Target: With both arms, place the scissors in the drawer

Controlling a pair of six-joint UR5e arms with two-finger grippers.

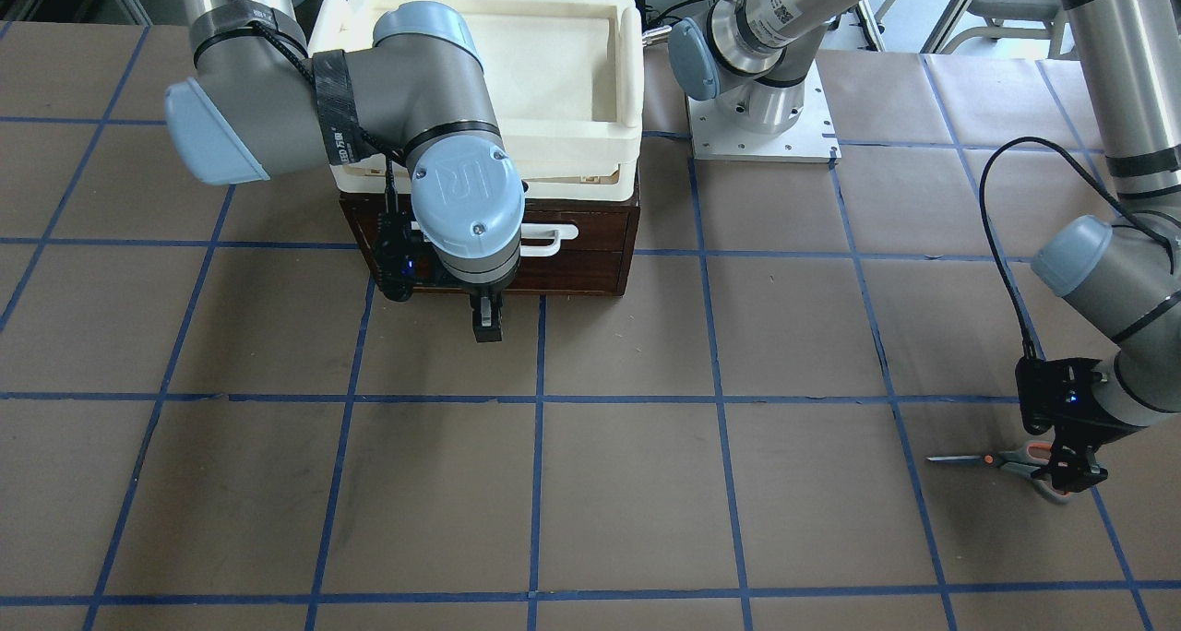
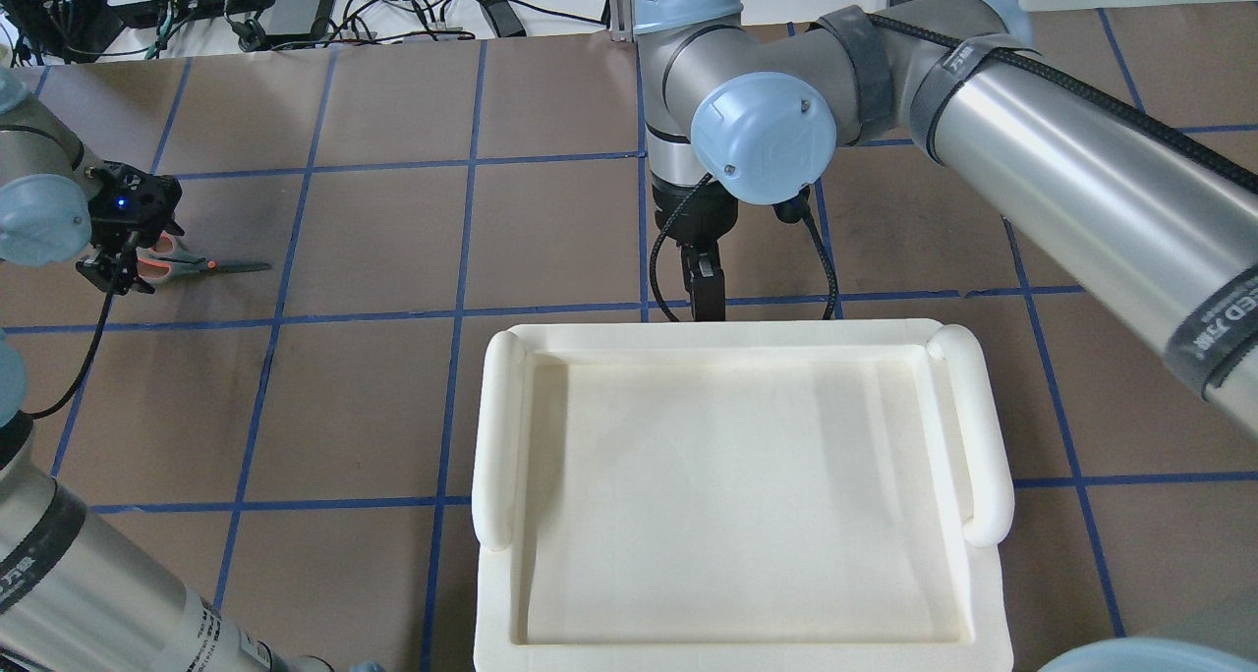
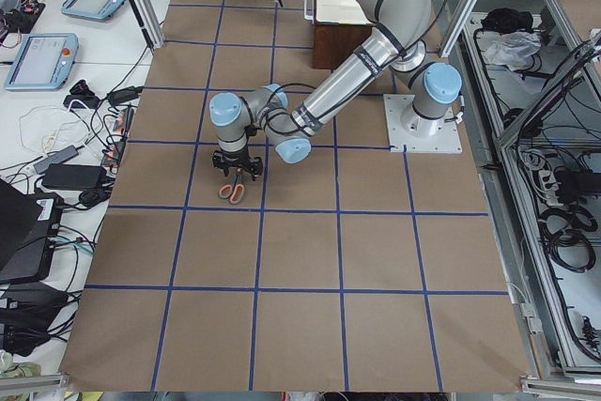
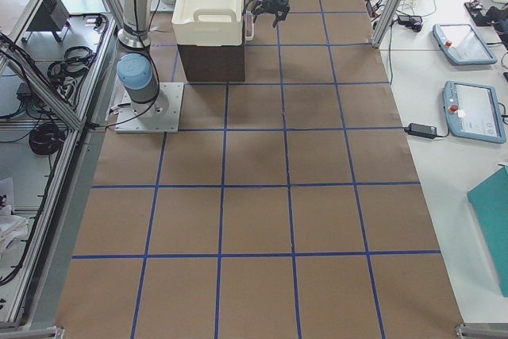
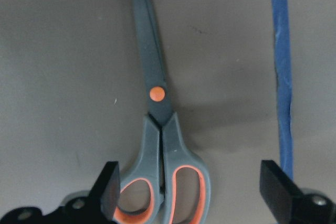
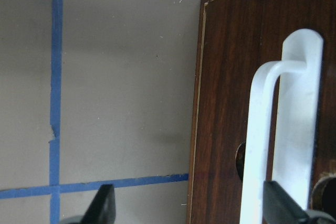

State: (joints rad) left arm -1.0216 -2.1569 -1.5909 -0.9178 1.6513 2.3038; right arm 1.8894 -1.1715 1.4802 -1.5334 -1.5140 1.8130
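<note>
**Both grippers poised, nothing gripped yet**

The left gripper (image 5: 191,195) was seen wide open, astride the handle loops of the scissors (image 5: 157,129), flat on the table; nothing was held. For a clean pick, the loops should be centred before closing. The right gripper (image 6: 189,208), also open and empty, was aimed at the white handle (image 6: 286,129) of the closed drawer (image 1: 590,234).

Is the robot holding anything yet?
No. The left gripper is open over the scissors' handle loops, which lie flat on the table. The right gripper is open by the drawer's white handle.
</note>
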